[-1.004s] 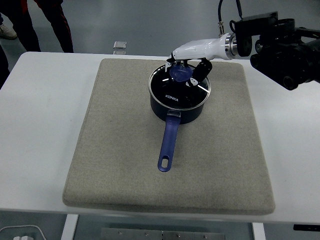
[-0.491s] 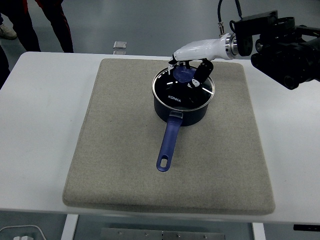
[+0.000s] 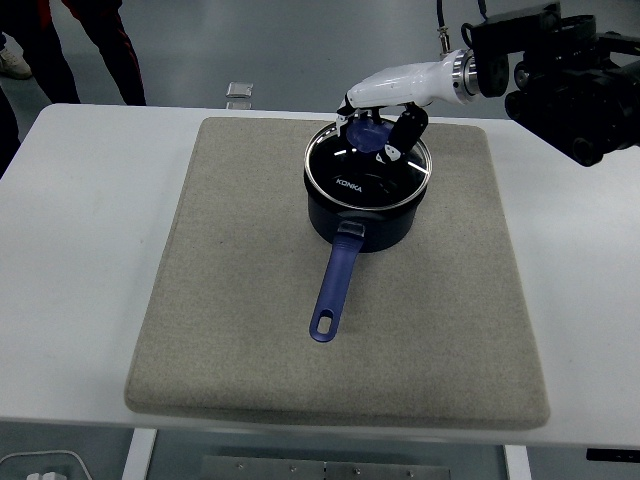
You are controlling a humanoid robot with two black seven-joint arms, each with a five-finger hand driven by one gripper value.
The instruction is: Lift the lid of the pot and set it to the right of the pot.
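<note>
A dark blue pot (image 3: 362, 218) with a long blue handle (image 3: 335, 285) stands on the grey mat (image 3: 240, 300), handle pointing toward the near edge. Its glass lid (image 3: 367, 172) hangs tilted just above the pot's rim, raised at the back. My right hand (image 3: 380, 133), white with black fingertips, comes in from the upper right and is shut on the lid's blue knob (image 3: 366, 132). The left arm does not show.
The mat covers most of the white table (image 3: 90, 250), with bare mat to the right of the pot. A small silver object (image 3: 239, 91) lies at the table's far edge. A person's legs (image 3: 95, 45) stand beyond the far left corner.
My right hand has risen with the knob, and the lid has lifted off the rim and tilted. The pot shifted slightly to the right over the second.
</note>
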